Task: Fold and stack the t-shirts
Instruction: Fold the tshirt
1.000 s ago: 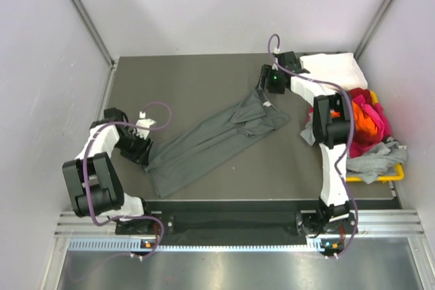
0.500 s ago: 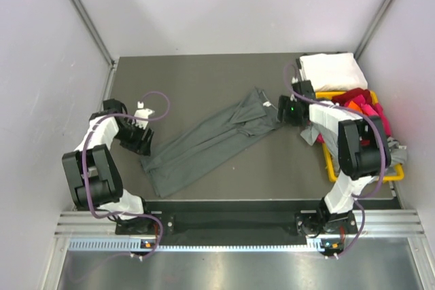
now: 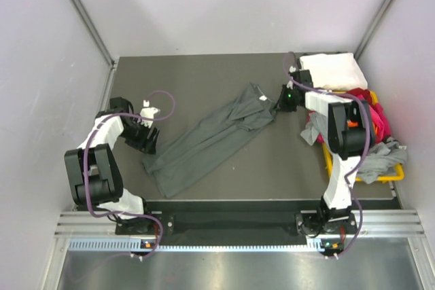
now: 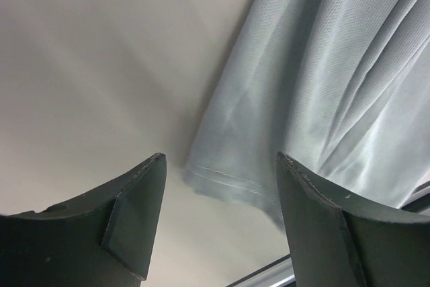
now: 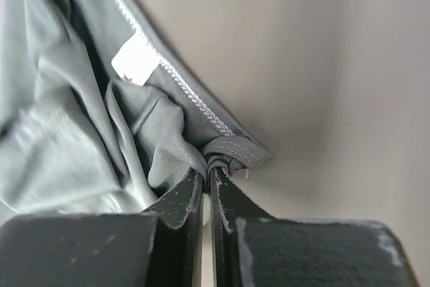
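A dark grey t-shirt (image 3: 211,137) lies crumpled in a long diagonal strip across the table. My right gripper (image 3: 277,104) is at its far right end, near the white tag (image 5: 136,58). In the right wrist view this gripper (image 5: 209,174) is shut on a bunched fold of the stitched edge of the shirt (image 5: 67,132). My left gripper (image 3: 151,144) is open at the shirt's near left end. In the left wrist view the hem corner of the shirt (image 4: 322,65) lies flat between the spread fingers of this gripper (image 4: 222,160), untouched.
A folded white t-shirt (image 3: 329,70) sits at the back right corner. A yellow bin (image 3: 380,177) at the right edge holds red (image 3: 363,96), pink (image 3: 380,123) and light grey (image 3: 380,157) shirts. Bare table (image 3: 177,86) stretches behind the grey shirt.
My right gripper came down to the shirt's far right end and shut on its edge, bunching it. My left gripper shifted a little and stands open by the hem.
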`<state>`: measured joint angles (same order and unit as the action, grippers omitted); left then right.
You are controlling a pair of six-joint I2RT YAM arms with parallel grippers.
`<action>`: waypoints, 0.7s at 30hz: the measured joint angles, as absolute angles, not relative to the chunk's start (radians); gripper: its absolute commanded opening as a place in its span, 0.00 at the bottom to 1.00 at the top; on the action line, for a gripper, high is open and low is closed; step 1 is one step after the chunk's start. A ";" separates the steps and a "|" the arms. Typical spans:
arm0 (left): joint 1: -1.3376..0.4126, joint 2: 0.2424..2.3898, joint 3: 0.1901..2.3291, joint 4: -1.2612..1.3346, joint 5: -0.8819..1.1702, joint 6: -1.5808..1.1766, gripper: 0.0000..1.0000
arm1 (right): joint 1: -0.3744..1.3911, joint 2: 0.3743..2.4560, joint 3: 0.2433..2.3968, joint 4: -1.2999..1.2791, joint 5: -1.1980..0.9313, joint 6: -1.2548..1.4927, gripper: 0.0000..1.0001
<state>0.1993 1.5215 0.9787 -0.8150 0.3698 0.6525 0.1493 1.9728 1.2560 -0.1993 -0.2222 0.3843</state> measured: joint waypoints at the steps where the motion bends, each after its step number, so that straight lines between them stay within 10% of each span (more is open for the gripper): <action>1: 0.197 1.522 0.979 -0.815 0.370 0.652 0.71 | 0.145 2.020 1.319 -0.203 -0.245 0.395 0.00; 8: 0.063 1.521 0.950 -0.802 0.364 0.622 0.71 | 0.134 2.433 1.915 -0.212 -0.353 0.505 0.03; 14: -0.082 1.527 0.933 -0.796 0.376 0.591 0.71 | 0.136 2.698 2.323 -0.182 -0.395 0.669 0.42; 21: -0.088 1.544 0.929 -0.781 0.376 0.574 0.71 | 0.120 2.543 2.151 -0.212 -0.303 0.652 0.74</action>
